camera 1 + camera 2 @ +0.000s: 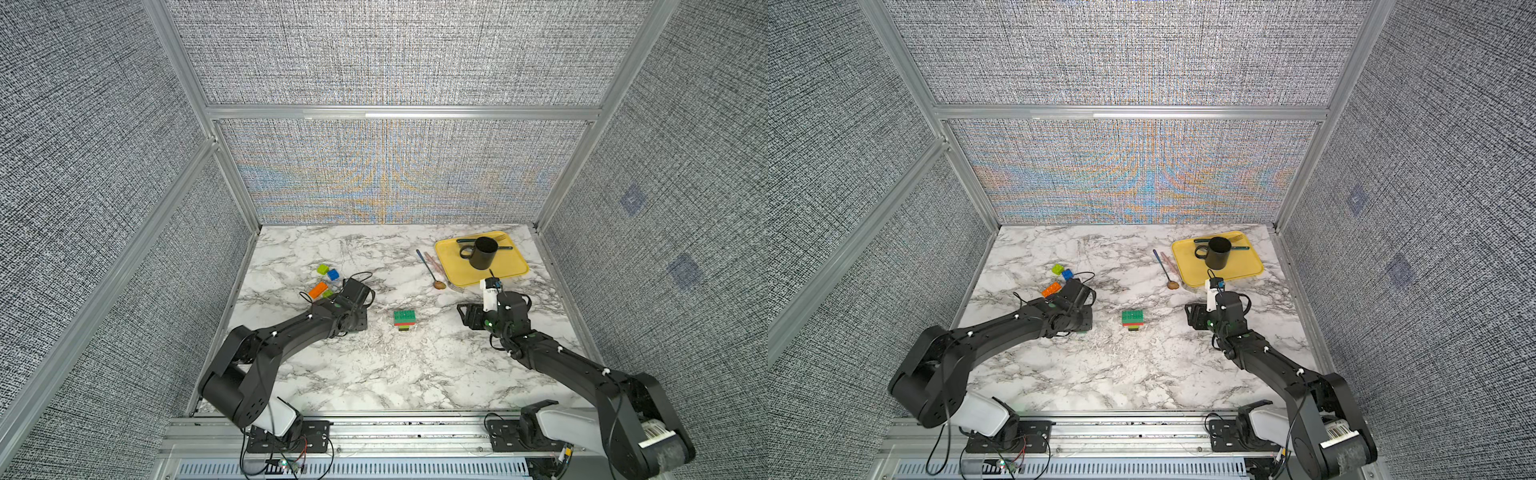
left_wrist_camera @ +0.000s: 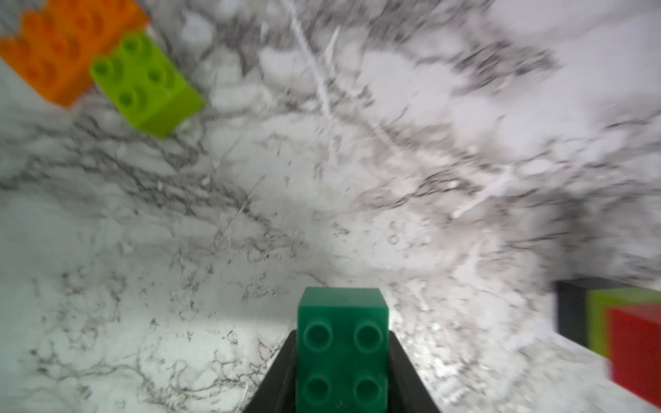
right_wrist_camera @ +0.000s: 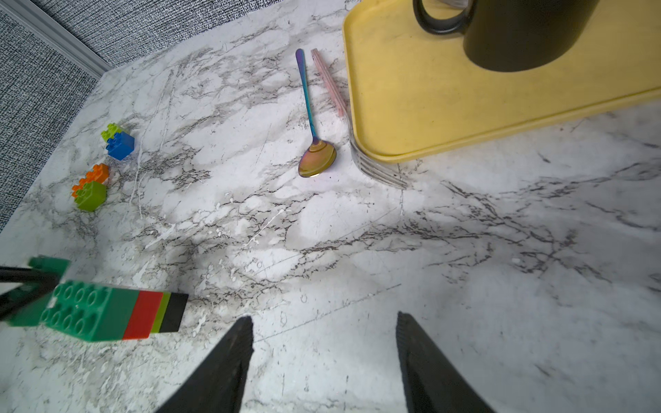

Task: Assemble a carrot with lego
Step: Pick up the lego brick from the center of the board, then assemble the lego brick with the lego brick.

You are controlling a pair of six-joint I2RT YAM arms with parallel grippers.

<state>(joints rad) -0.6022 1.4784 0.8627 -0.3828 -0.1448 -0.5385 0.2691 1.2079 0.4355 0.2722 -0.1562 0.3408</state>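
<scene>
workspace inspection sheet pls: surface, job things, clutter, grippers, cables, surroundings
surface: marble-pattern table, scuffed with white flecks
job's things: brick stack of dark green, red, lime and black mid-table; blue brick, orange brick and lime bricks loose near the left arm
clutter: yellow tray holding a black mug; spoon beside the tray
grippers: left gripper shut on a dark green brick; right gripper open, holding nothing
cables: black cable looped at the left wrist
surroundings: grey woven panels in a metal frame
</scene>
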